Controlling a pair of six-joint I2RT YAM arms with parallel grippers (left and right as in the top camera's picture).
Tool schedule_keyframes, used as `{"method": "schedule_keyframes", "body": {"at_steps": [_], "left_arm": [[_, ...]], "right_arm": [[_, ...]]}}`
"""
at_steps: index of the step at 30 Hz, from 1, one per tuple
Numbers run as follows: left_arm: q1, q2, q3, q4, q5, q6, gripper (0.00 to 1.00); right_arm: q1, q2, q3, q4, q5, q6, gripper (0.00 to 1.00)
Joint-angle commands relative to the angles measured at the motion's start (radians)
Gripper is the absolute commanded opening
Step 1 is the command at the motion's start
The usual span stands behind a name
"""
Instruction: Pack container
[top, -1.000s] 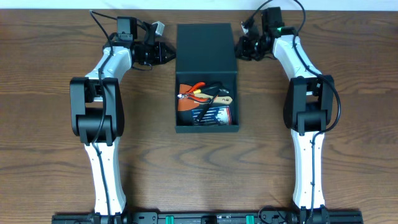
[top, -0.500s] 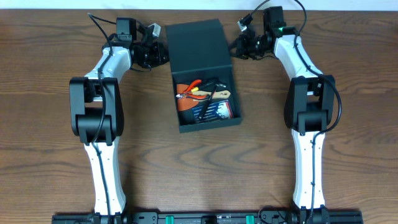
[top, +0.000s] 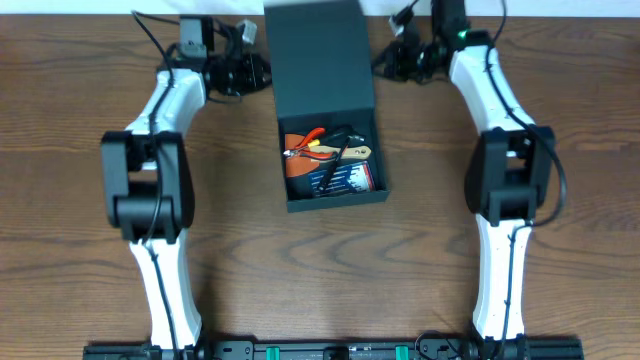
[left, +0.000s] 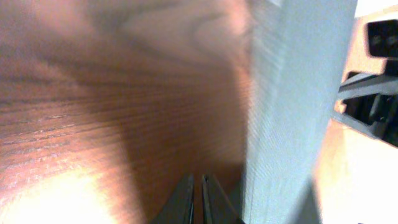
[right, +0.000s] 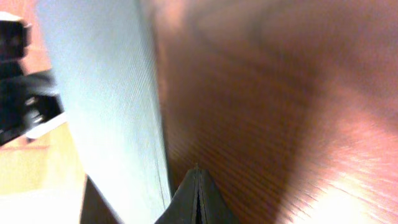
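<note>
The dark teal container (top: 336, 203) stands in the middle of the table, a little askew. Its flap lid (top: 318, 60) stands raised at the back. Inside lie orange-handled pliers (top: 308, 143), a wooden-handled tool (top: 353, 153) and other hand tools. My left gripper (top: 262, 72) is shut and empty, against the lid's left edge; the lid shows as a pale wall in the left wrist view (left: 292, 106), with my fingers (left: 198, 186) beside it. My right gripper (top: 382, 62) is shut and empty at the lid's right edge; the right wrist view shows fingers (right: 198, 177) beside the lid (right: 106, 93).
The wooden table (top: 80, 250) runs on all sides of the container. A pale wall strip lies along the far edge (top: 60, 6). The arm bases stand at the near edge (top: 330, 350).
Both grippers moved toward the far edge and the lid has risen steeper. One second ago the container sat square; it has turned slightly and stays askew.
</note>
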Motion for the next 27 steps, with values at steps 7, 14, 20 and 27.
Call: {"method": "schedule_keyframes", "body": {"at_steps": [7,14,20,27], "left_arm": [[-0.05,-0.339,0.007,-0.275,-0.143,0.111,0.06],[-0.068,-0.496,0.007,-0.55,-0.275,0.189,0.06],[-0.108,-0.612,0.007,-0.703,-0.443,0.211,0.06],[-0.168,-0.694,0.007,-0.766,-0.584,0.233,0.05]], "right_arm": [[0.084,-0.324,0.012,-0.092,0.349,-0.058,0.01],[0.115,-0.458,0.012,-0.21,0.508,-0.14,0.01],[0.132,-0.571,0.012,-0.285,0.689,-0.218,0.01],[0.134,-0.65,0.012,-0.344,0.728,-0.323,0.01]]}}
